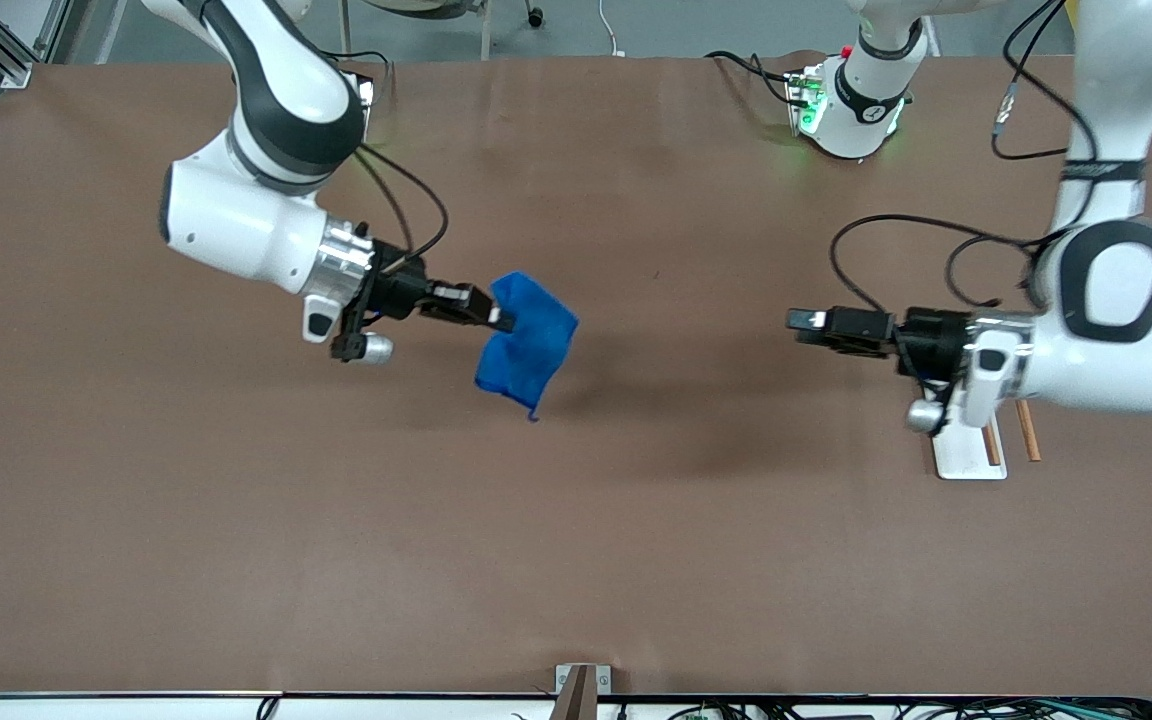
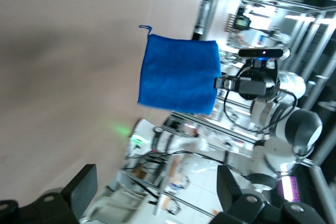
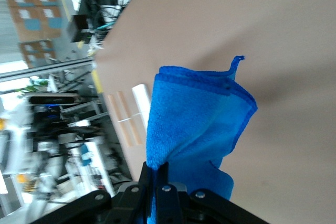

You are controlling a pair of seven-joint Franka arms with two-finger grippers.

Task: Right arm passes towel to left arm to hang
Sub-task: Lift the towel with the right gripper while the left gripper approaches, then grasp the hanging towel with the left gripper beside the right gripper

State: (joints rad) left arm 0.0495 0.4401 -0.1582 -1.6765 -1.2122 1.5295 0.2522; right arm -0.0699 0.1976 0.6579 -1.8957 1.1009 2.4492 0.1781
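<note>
- Towel: a bright blue cloth held up in the air over the middle of the brown surface, toward the right arm's end. It hangs in folds from one pinched edge, and a small loop tag sticks out at its lowest corner in the front view.
- Right end effector: fingers clamped together on the towel's edge, the right arm reaching out level from its base over the surface. In the right wrist view the two black fingers close on a bunched fold of blue fabric, with the rest of the cloth draped away from them.
- Left end effector: held in the air over the surface toward the left arm's end, pointing at the towel and well apart from it. Its fingers stand apart: the left wrist view shows both black fingertips at the frame's edge with a wide gap between them and nothing in it.
- Left arm: bent at the elbow, its green-lit base carrying a small red knob.
- Left wrist view: the towel appears as a flat blue rectangle with the right end effector gripping one side.
- White stand with two thin wooden rods lies on the surface under the left arm's wrist.
</note>
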